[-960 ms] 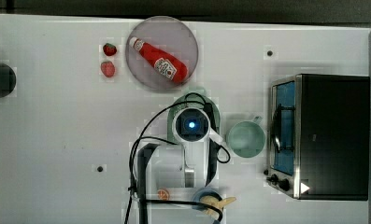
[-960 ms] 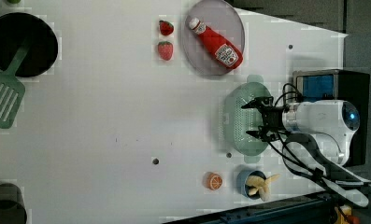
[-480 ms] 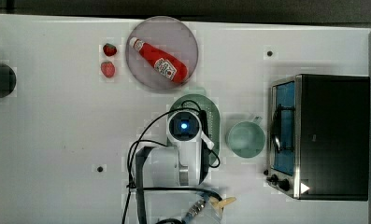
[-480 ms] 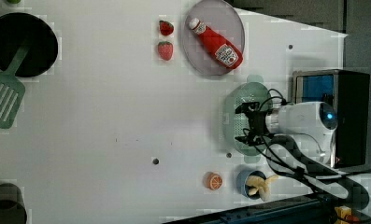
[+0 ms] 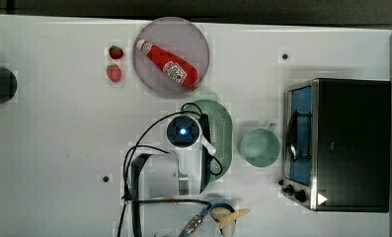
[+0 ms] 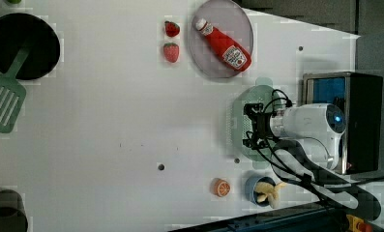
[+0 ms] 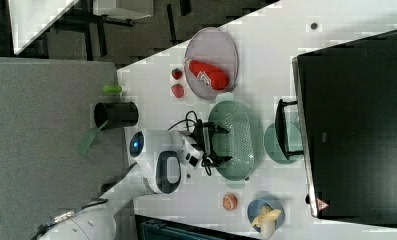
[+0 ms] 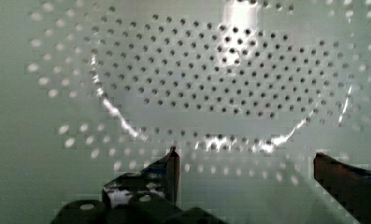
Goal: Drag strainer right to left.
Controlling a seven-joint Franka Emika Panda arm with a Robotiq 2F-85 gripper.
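Note:
The strainer [image 5: 222, 132] is a pale mint-green oval basket with a grid of small holes, lying on the white table between the grey plate and the blue bowl. It also appears as the strainer [image 6: 238, 113] and the strainer [image 7: 241, 137]. My gripper [image 7: 220, 145] reaches into the strainer from the side away from the oven. In the wrist view the gripper [image 8: 248, 163] is open, its two dark fingers spread wide over the strainer's perforated wall [image 8: 220, 84], with nothing between them. From above, the wrist [image 5: 183, 131] covers the fingers and the strainer's half on the top view's left.
A round mint-green cup [image 5: 259, 146] stands between the strainer and the toaster oven [image 5: 341, 143]. The grey plate [image 5: 183, 37] holds a ketchup bottle [image 5: 169, 64], with two strawberries [image 5: 114, 62] beside it. A bowl with a banana [image 5: 226, 215], an orange slice [image 6: 222, 187], a black pot [image 6: 22, 46] and a green spatula [image 6: 3, 99] also lie around.
The arm has shifted toward the top view's left and lowered its fingers into the strainer. The strainer has stayed where it was.

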